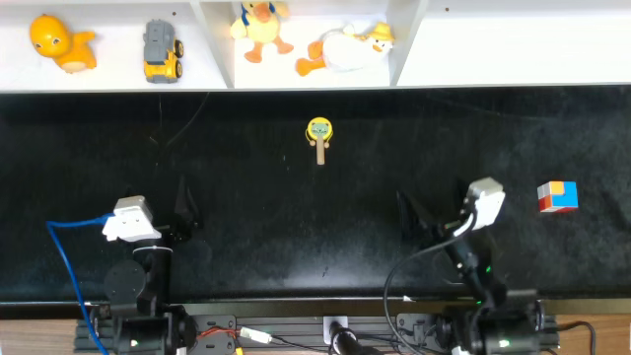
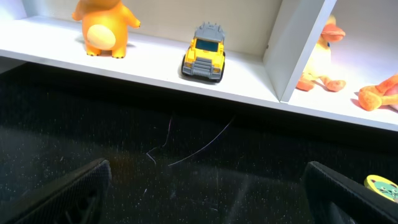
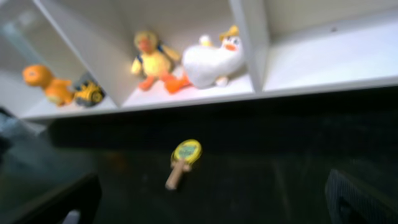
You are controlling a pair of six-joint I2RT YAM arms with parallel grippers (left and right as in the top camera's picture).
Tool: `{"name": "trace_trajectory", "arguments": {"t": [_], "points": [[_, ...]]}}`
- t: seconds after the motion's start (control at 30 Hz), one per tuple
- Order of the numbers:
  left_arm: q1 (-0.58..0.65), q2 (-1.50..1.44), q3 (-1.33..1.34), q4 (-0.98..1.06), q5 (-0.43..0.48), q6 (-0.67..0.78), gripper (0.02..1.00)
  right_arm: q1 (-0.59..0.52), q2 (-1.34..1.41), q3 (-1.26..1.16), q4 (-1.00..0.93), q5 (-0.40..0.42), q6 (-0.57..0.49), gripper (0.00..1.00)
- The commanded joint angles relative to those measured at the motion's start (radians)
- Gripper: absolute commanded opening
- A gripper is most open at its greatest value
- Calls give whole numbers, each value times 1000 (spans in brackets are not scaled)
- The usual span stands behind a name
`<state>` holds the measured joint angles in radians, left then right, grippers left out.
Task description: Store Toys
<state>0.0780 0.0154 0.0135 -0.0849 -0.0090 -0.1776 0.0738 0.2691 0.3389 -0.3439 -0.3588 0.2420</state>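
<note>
A small yellow paddle toy with a wooden handle lies on the black mat just in front of the shelf's middle; it also appears in the right wrist view and at the edge of the left wrist view. A multicoloured cube rests at the mat's far right. My left gripper hovers at the near left, open and empty. My right gripper stands at the near right, open and empty, well short of the paddle toy.
The white shelf along the back holds an orange dinosaur and a yellow truck in its left bay, and a yellow plush duck and a white plush duck in the middle bay. The right bay is bare.
</note>
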Motion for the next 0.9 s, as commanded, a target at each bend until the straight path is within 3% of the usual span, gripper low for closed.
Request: {"name": "trace_trajectory", "arguments": {"t": [0.03,0.23,0.4,0.5,0.67,0.9], "points": [[-5,-13,-5,2,-8,-7,998,5,238,273,-129,-90,-68,996],[-5,-13,-5,2,-8,-7,998,19,598,696,-510,-73,-243,996],[-5,-13,-5,2,-8,-7,998,139,810,969,-731,78,-253,996],[-5,-13,-5,2,-8,-7,998,260,903,1051,-782,198,-188,996],[-5,-13,-5,2,-8,-7,998,441,1022,1080,-774,317,-22,998],[-5,-13,-5,2,-8,-7,998,582,1198,1080,-753,402,208,996]]}}
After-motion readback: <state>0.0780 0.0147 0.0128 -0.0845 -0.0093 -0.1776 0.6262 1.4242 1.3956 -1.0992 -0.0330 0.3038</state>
